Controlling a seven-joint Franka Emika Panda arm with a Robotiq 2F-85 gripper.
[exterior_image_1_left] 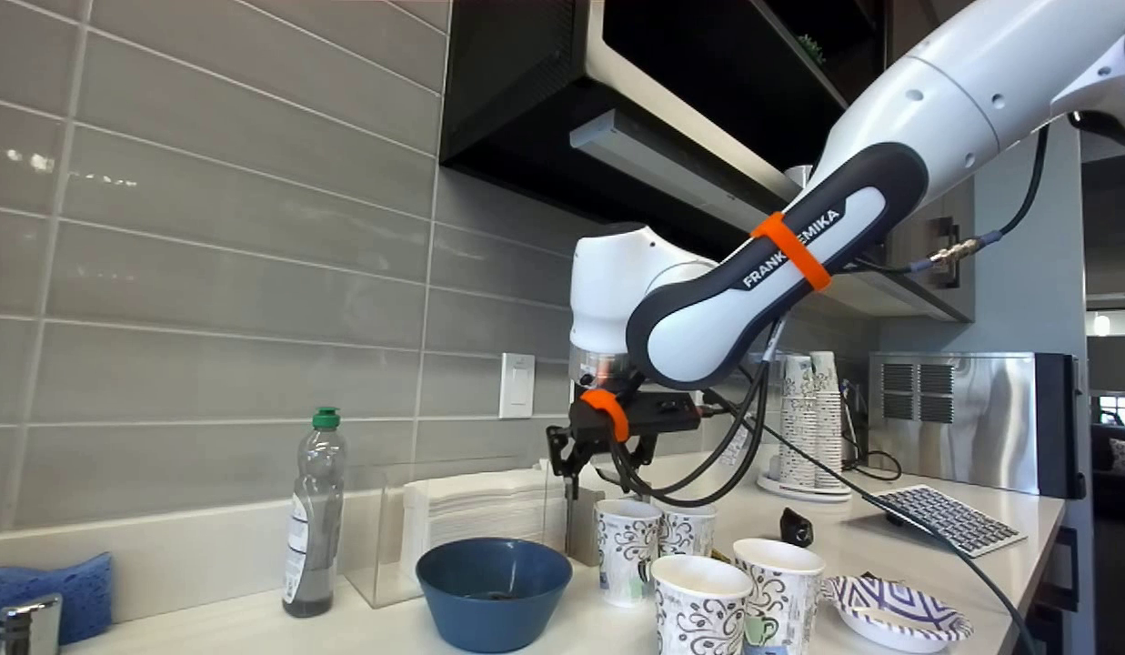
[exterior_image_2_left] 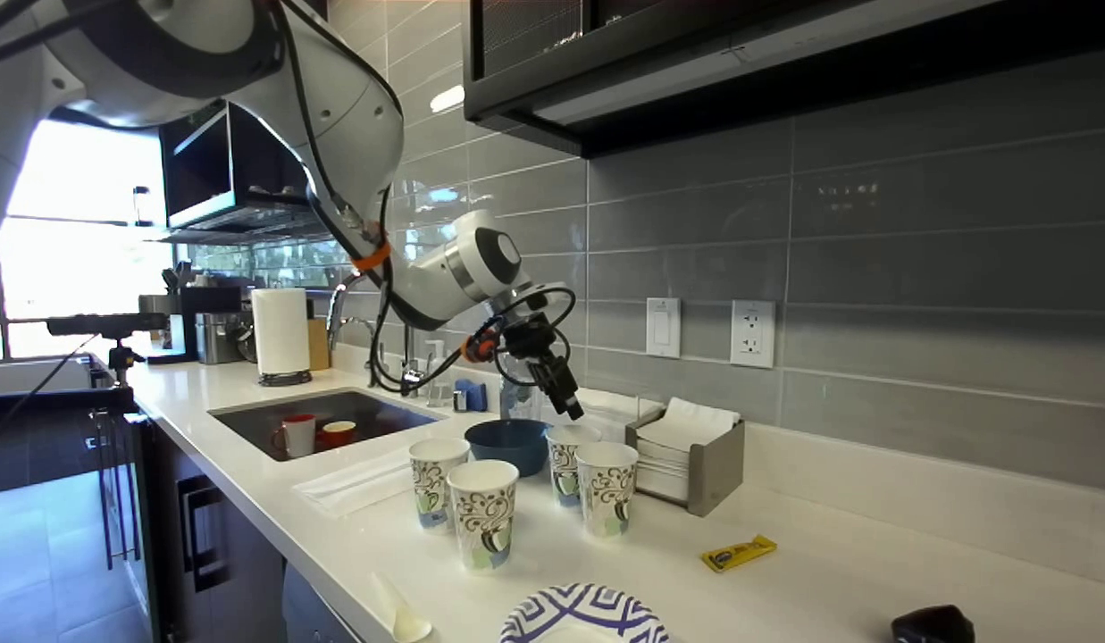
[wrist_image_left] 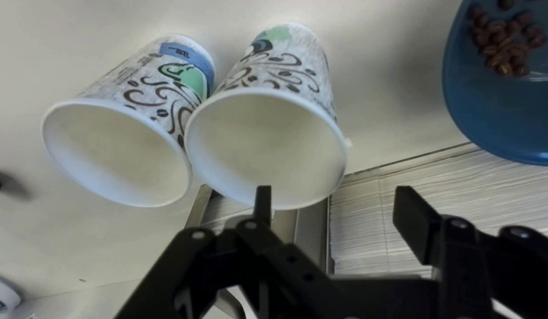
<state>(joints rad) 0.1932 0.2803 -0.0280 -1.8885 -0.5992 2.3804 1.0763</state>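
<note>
At left in an exterior view, the blue bowl stands on the surface, brown bean-like pieces already in it. Next, the fingers hang spread well apart, holding nothing, near the two far paper cups, which stand upright and look empty. At right, two near cups also stand upright, contents unclear; none of the four is lifted.

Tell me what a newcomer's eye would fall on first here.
Probably the big white robot arm looming over the counter, its gripper open and empty. Next, four patterned paper cups standing on the counter near the blue bowl, which has a cluster of brown beans inside.
</note>
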